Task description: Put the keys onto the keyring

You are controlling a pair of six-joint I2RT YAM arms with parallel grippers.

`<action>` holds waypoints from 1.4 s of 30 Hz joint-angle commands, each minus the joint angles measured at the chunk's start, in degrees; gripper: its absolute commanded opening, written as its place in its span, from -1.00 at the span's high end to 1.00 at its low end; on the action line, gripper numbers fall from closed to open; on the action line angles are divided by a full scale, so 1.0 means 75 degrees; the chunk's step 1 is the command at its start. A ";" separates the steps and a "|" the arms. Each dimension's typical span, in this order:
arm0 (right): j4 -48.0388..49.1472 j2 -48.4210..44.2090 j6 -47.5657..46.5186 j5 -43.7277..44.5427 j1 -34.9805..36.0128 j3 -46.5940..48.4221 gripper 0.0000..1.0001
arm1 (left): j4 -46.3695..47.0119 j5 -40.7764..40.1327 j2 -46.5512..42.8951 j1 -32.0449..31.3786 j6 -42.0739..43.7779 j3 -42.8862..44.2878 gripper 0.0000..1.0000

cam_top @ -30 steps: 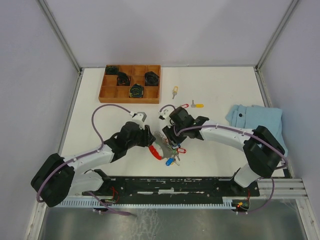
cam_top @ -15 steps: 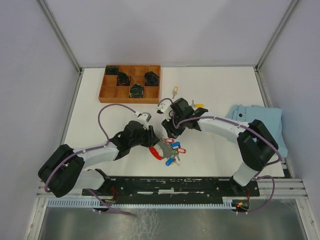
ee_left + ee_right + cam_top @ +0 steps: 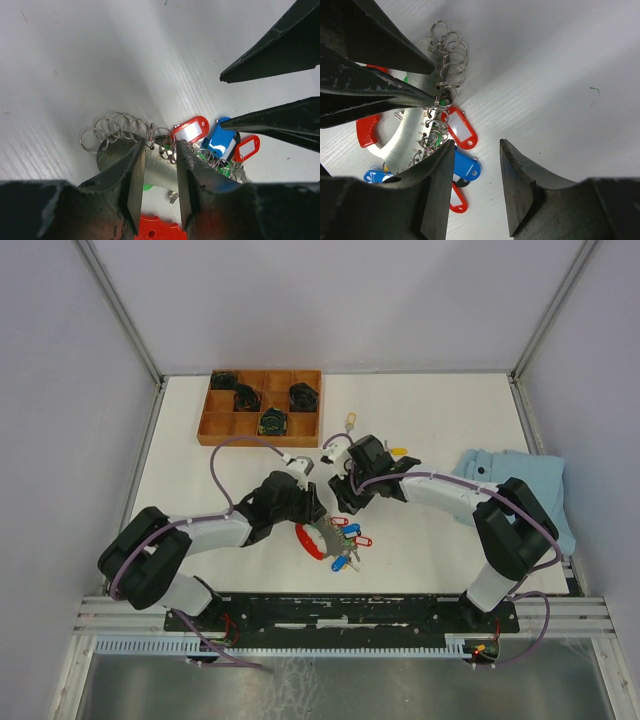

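White table, walled booth. At its centre the left fingers stand half closed astride the keyring's metal band. Whether they pinch it, I cannot tell; best pin it firmly. Beside it the right fingers gape empty, and should fetch the loose keys beyond.

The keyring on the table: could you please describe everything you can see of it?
The keyring lies flat on the white table: a grey metal plate with a red curved handle, a row of small steel split rings along one edge, and red, blue and green plastic tags. The left gripper's fingers straddle the ringed edge; contact is unclear.
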 commanded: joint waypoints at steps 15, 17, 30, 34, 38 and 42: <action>0.0505 -0.0364 0.0079 -0.0099 -0.0078 -0.0086 0.03 | -0.0284 0.0278 0.1082 0.0037 0.0679 0.0890 0.57; 0.0512 -0.0387 0.0079 -0.0100 -0.0088 -0.0112 0.03 | -0.0391 0.0323 0.0999 0.0041 0.0782 0.0922 0.72; 0.1227 -0.0474 0.0132 -0.0707 -0.0098 -0.0527 0.07 | -0.0793 0.0200 0.0240 0.0226 0.2559 0.0871 0.95; 0.1321 -0.0292 0.0221 -0.0790 -0.0095 -0.0537 0.10 | -0.0657 0.0349 0.0258 0.0373 0.2443 0.0851 0.87; 0.1366 -0.0308 0.0282 -0.0722 -0.0099 -0.0601 0.12 | -0.0538 0.0478 -0.0034 0.0375 0.2198 0.0592 0.85; 0.1551 -0.0180 0.0382 -0.1029 -0.0099 -0.0573 0.14 | -0.0456 0.0777 -0.0235 0.0375 0.2120 0.0445 0.95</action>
